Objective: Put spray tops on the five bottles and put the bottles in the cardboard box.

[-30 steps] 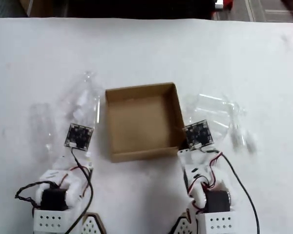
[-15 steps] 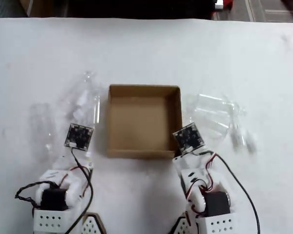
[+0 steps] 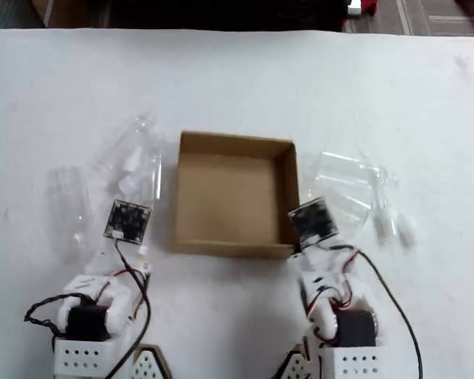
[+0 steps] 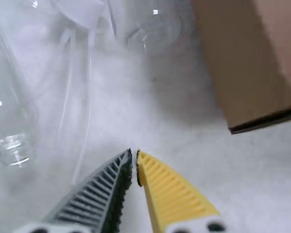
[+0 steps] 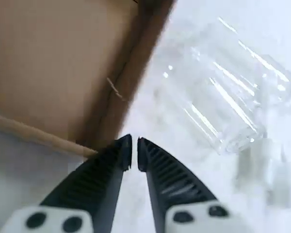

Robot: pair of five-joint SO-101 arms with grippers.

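Note:
The open cardboard box (image 3: 234, 248) sits mid-table, nothing inside. Clear bottles lie on either side: three at its left (image 3: 134, 162) (image 3: 67, 199), two at its right (image 3: 344, 185), with white spray tops (image 3: 393, 223) beside those. My left gripper (image 4: 134, 156), grey and yellow, is shut over bare table, short of a bottle neck (image 4: 12, 148), a white spray top (image 4: 80, 9) with its tubes, and the box's outer wall (image 4: 247, 63). My right gripper (image 5: 134, 144), black, is shut at the box's near right corner (image 5: 104, 141), with clear bottles (image 5: 228, 97) just past it.
The white table runs wide behind the box and ends at a dark far edge (image 3: 221, 28). Both arm bases (image 3: 83, 339) (image 3: 347, 347) stand at the near edge, trailing loose cables. A spray top (image 5: 262, 160) lies near the right-hand bottles.
The box has turned and slid a little to the right. My right arm swung left, then back right against the box's near right corner. The left arm has stayed still.

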